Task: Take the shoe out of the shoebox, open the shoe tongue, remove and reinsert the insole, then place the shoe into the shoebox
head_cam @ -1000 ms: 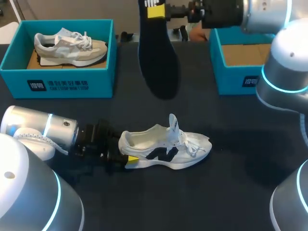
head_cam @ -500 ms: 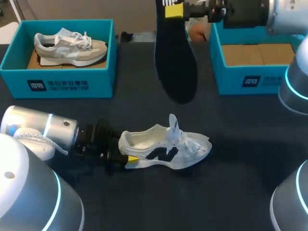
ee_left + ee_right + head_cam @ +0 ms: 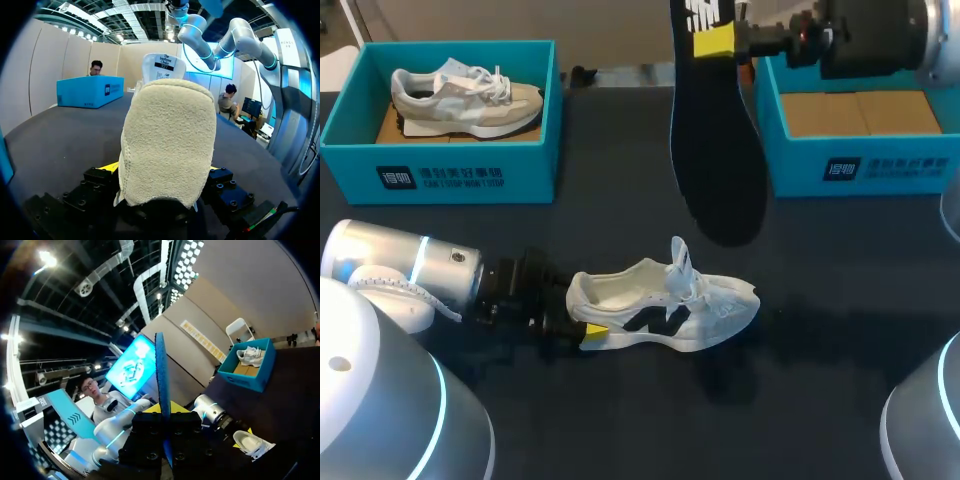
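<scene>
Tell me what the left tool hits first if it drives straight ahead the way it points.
The white shoe: the left tool grips its heel, so driving on would likely just shove the shoe toe-first across the table. Past the toe the way looks free.

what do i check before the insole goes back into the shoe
1. Right gripper shut on the insole: ok, it pinches one end.
2. Left gripper shut on the shoe: ok, fingers on both sides of the heel.
3. Tongue pulled up, opening bare: ok.
4. Insole at the shoe's opening: not ok, it hangs upright in the air, apart from the shoe.
5. Insole lined up over the shoe: cannot tell from these views.
6. Shoebox by the right arm free: ok, bare cardboard floor.
</scene>
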`<state>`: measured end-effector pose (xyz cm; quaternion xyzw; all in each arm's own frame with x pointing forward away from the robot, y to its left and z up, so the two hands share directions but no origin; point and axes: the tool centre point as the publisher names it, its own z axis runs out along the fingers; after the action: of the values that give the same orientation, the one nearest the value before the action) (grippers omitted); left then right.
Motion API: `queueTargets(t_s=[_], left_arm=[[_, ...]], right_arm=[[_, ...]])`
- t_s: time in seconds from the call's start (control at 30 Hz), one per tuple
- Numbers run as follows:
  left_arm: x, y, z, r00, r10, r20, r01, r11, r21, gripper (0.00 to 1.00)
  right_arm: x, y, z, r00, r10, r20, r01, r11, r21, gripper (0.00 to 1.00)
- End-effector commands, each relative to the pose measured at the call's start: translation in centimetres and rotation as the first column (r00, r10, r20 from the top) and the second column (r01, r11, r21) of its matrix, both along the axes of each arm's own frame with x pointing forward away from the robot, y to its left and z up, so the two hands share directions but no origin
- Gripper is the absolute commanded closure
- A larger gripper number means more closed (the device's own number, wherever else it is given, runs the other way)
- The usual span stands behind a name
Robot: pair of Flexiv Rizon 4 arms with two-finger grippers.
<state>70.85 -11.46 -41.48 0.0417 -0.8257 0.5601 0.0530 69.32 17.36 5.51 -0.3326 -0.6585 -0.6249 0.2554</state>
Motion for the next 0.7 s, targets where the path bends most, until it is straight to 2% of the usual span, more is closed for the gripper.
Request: queueTargets(t_s=[0.03, 0.43, 0.7], left_arm=[[0.0, 0.0, -0.3, 1.0, 0.001, 0.0, -0.001, 1.0, 0.002, 1.0], [0.0, 0.0, -0.3, 1.0, 0.001, 0.0, -0.001, 1.0, 0.002, 1.0], [0.0, 0.0, -0.3, 1.0, 0.001, 0.0, -0.001, 1.0, 0.002, 1.0]], right_arm=[[-1.3, -0.1, -0.2, 1.0, -0.014, -0.002, 0.014, 1.0, 0.002, 1.0], [-3.7, 0.2, -1.2, 0.999, -0.02, -0.026, 0.02, 0.999, 0.033, 1.0], [-4.4, 0.4, -1.0, 0.997, -0.008, 0.076, 0.005, 0.999, 0.035, 1.0]])
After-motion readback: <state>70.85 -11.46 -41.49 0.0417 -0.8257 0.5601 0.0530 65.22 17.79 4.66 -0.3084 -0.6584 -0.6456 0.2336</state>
